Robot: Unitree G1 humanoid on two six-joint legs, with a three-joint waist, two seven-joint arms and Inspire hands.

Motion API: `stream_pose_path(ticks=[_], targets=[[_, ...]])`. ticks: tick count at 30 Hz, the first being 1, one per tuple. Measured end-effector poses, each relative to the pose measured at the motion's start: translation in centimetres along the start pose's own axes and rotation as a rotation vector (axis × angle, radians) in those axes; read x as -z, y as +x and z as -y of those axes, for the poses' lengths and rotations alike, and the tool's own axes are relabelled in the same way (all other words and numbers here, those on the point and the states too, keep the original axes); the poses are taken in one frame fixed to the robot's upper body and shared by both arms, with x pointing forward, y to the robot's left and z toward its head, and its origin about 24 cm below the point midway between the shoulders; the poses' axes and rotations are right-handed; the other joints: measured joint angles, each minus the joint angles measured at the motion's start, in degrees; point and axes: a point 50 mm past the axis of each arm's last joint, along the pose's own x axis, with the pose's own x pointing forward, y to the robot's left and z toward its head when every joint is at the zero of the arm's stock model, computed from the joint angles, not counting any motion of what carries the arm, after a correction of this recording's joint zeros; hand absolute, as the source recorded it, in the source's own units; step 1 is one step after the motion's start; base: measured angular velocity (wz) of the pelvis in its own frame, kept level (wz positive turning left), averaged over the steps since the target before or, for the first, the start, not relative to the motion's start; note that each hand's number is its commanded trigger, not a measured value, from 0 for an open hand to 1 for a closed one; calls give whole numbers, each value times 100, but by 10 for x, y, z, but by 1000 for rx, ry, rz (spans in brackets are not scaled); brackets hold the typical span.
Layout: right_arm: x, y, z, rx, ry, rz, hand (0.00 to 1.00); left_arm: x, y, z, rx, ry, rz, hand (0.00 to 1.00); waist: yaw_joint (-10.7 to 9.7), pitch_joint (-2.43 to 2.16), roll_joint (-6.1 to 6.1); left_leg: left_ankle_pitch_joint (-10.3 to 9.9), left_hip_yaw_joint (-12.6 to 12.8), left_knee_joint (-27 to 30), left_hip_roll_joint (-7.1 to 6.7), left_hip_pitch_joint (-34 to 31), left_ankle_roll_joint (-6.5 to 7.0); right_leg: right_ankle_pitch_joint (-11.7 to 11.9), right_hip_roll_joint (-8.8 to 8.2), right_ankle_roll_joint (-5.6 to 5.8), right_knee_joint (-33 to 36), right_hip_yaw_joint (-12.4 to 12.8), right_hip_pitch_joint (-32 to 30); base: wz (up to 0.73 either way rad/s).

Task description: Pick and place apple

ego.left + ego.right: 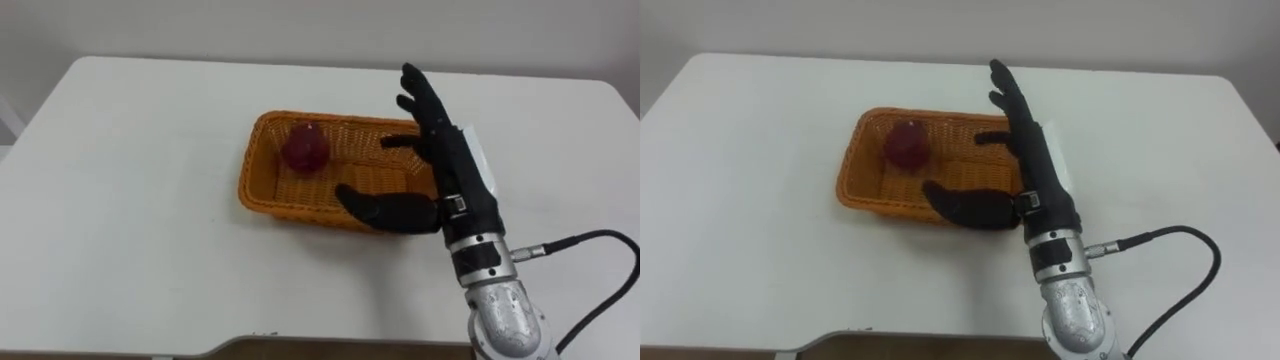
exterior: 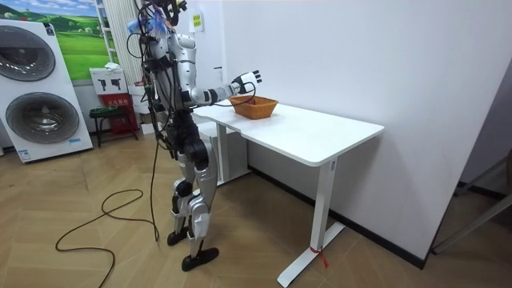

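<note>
A dark red apple (image 1: 304, 148) (image 1: 907, 144) lies in the left end of an orange wicker basket (image 1: 262, 165) (image 1: 862, 160) on the white table (image 1: 130, 200). My right hand (image 1: 440, 170) (image 1: 1025, 170) hovers over the basket's right end, open, some fingers still bent and pointing left, thumb spread toward the left above the near rim. It holds nothing and stands apart from the apple. In the room view I stand at the table's long side with the right hand (image 2: 246, 81) raised over the basket (image 2: 256, 106).
The white table (image 1: 760, 200) spreads wide to the left and behind the basket. Its near edge (image 1: 250, 340) runs along the bottom. In the room view, washing machines (image 2: 40, 88) and a dark stool (image 2: 112, 112) stand behind me.
</note>
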Motion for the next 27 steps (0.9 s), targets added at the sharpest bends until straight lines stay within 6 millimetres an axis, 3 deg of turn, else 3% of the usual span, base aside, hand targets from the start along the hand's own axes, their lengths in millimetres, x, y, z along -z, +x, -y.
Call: stream_pose_path(ticks=[9, 15, 21, 27], targets=[[0, 2, 5, 7, -3, 2, 0, 1, 0, 0, -1, 1, -3, 0, -33, 22, -5, 0, -1, -9, -1, 12, 0, 0, -1, 0, -2, -3, 7, 0], [0, 6, 29, 112, -38, 10, 0, 4, 0, -1, -4, -14, -12, 0, -69, 64, -21, 0, -2, -13, -2, 54, 0, 0, -1, 0, -6, 4, 50, 0], [-2, 5, 68, 353, -100, 25, 0, 9, -2, -2, -15, -36, -28, 0, -258, 54, -40, 0, -30, -6, -7, 38, 0, -1, -3, 1, 2, -35, 49, 2], [-9, -11, 130, 805, -165, 71, 0, 20, -4, -9, -69, -101, -55, 0, -400, 33, -101, 0, 13, -13, -5, 60, 0, -1, 3, 1, -2, 13, 33, -4]])
